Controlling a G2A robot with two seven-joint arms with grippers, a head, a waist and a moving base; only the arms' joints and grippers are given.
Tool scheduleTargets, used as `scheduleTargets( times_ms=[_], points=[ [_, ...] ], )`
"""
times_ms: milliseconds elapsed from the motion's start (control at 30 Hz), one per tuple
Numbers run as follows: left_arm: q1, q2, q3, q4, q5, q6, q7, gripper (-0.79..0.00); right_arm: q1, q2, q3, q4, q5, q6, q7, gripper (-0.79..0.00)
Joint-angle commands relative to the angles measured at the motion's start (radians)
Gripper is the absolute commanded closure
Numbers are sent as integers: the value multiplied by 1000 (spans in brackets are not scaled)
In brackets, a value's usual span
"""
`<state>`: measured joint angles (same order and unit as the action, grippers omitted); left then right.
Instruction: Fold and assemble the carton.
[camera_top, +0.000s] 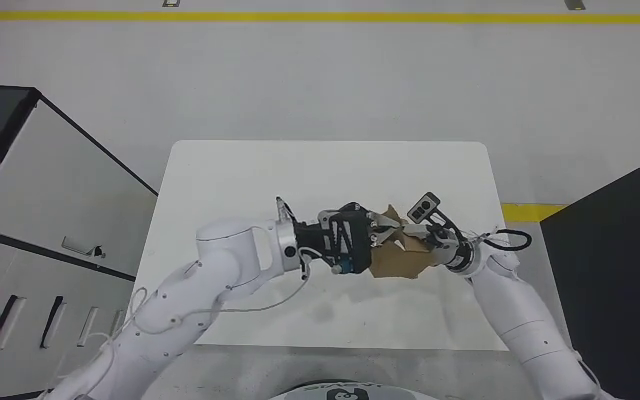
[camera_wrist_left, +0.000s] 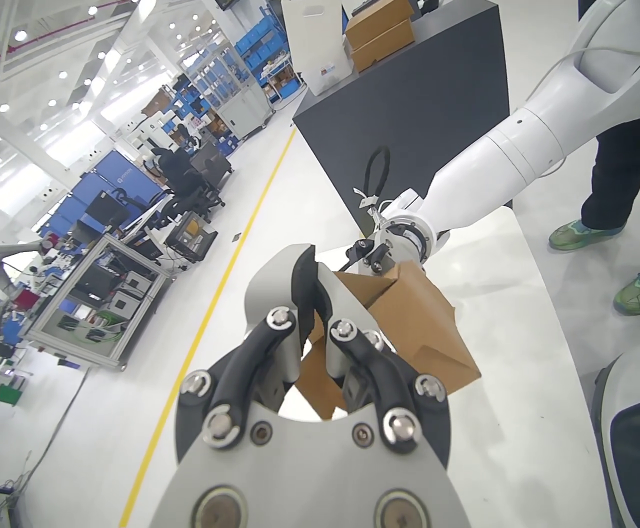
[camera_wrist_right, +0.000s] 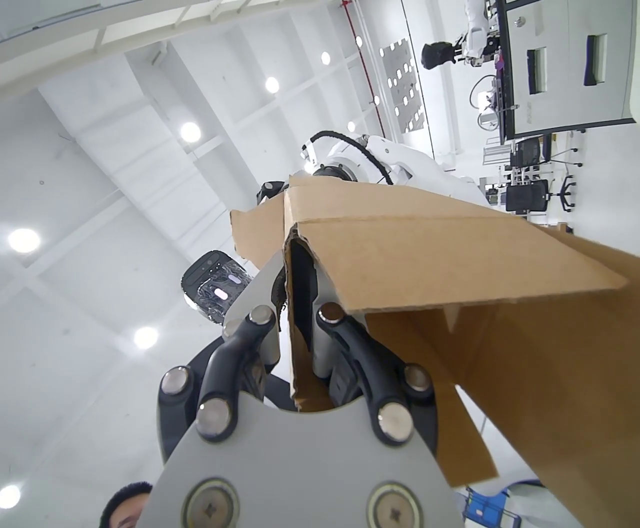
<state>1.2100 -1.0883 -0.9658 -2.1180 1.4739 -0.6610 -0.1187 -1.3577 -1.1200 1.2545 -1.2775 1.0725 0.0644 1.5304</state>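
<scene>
The left gripper (camera_wrist_left: 316, 289) is shut and empty at the flaps of the brown cardboard carton (camera_wrist_left: 415, 320). The right gripper (camera_wrist_right: 292, 296) is clamped over the edge of a carton wall at the opposite end. The partly folded carton hangs between them over the white table (camera_top: 250, 180), above the table's half on the right arm's side.

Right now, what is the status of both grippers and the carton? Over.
Left gripper shut and empty at carton flaps. Right gripper shut on opposite edge. Partly formed, flaps open, over table. Nothing blocking.
</scene>
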Motion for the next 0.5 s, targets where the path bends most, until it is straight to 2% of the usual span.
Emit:
scheduleTargets(
  times_ms=[0, 467],
  points=[
    [19, 4, -20, -12, 2, 0, 4, 0, 0, -1, -2, 1, 5, 5, 3, 0],
    [124, 26, -130, -42, 24, 3, 49, 0, 0, -8, -17, 5, 89, 53, 6, 0]
  ],
)
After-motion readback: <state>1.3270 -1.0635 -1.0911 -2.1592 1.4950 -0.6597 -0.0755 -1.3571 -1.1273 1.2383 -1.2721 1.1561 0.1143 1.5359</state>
